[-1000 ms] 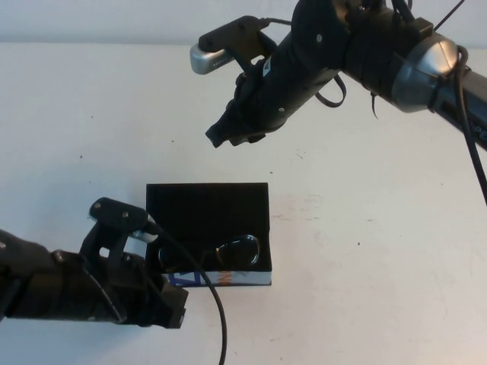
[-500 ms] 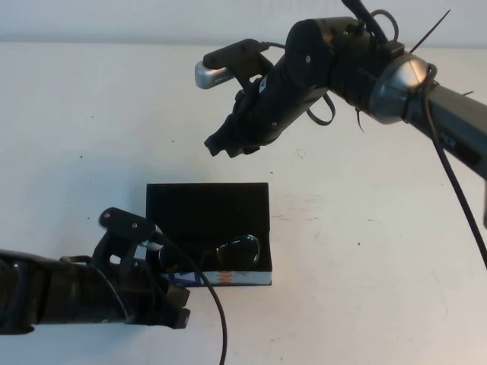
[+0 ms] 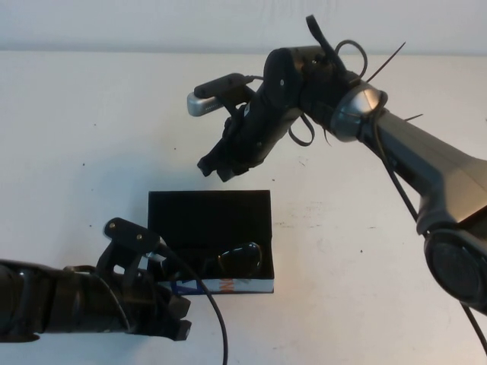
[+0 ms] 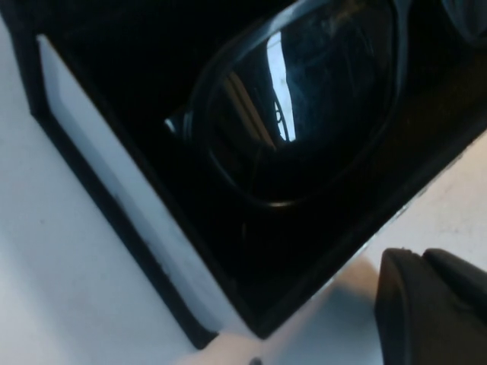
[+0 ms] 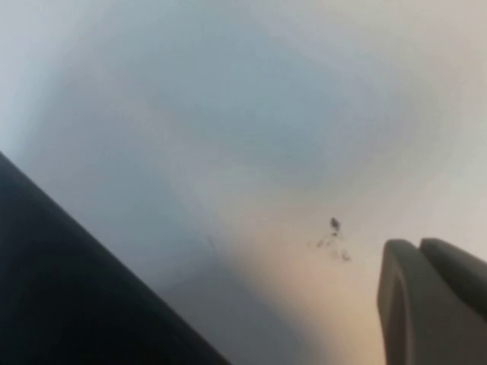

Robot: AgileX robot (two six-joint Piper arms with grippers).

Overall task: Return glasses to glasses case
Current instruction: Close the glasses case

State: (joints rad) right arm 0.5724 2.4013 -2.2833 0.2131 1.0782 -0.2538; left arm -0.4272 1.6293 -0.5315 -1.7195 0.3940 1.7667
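Glasses (image 3: 232,261), dark thick plastic frames with greyish lenses, already lay inside the black rectangular glasses case (image 3: 209,217). Left gripper (image 3: 176,319) waited near its white front edge, right gripper (image 3: 215,164) hovered beyond the raised flap; whether either was apart, I cannot tell. Closing the flap slowly while steadying the case seemed best.

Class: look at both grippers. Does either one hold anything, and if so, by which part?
Nothing is held. The glasses lie in the case. The left gripper is beside the case's front; the right gripper hangs behind it.
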